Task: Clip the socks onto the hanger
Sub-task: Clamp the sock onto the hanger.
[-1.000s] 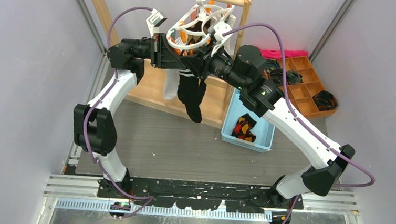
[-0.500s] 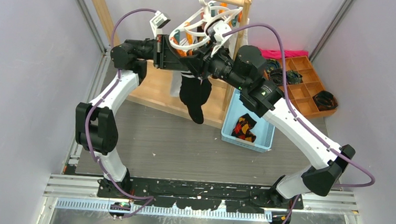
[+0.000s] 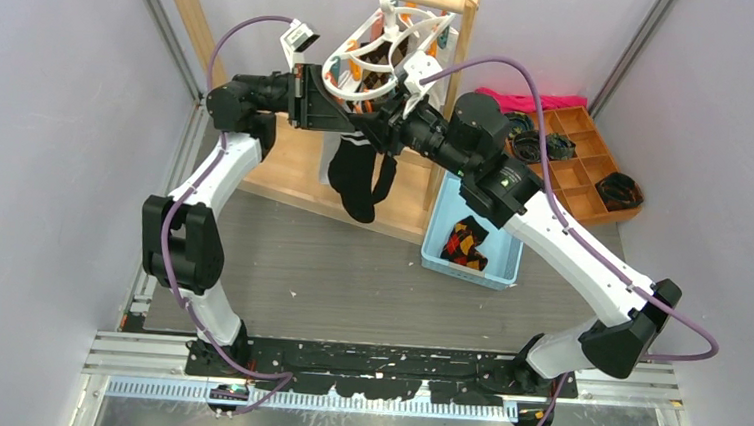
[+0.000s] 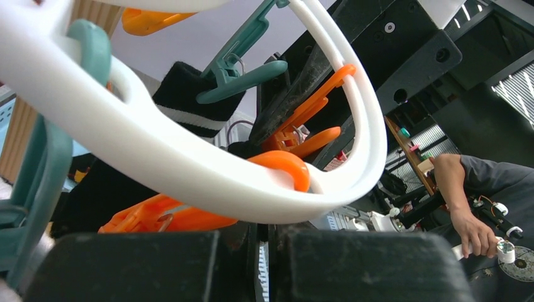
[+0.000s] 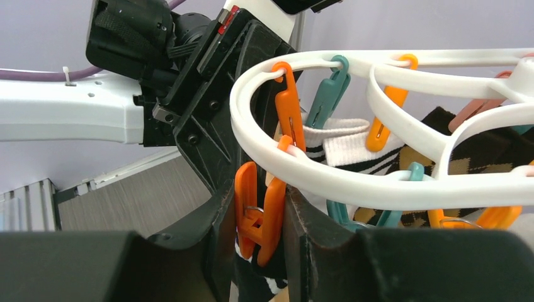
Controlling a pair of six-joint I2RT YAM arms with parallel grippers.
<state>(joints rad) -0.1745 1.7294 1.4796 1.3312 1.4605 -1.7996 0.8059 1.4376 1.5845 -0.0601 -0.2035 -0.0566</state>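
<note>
Black socks [image 5: 252, 284] peek, mostly hidden, below right gripper's [image 5: 255, 196] orange clip [image 5: 250, 221].

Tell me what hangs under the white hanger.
A black sock dangles below the hanger, beside a white sock and an argyle sock. From above, the left gripper and right gripper cover its cuff.

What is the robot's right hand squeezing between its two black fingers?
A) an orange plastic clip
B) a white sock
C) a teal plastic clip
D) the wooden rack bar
A: in the right wrist view the right hand has its black fingers pressed on either side of the orange plastic clip hanging from the white plastic oval hanger.
</note>
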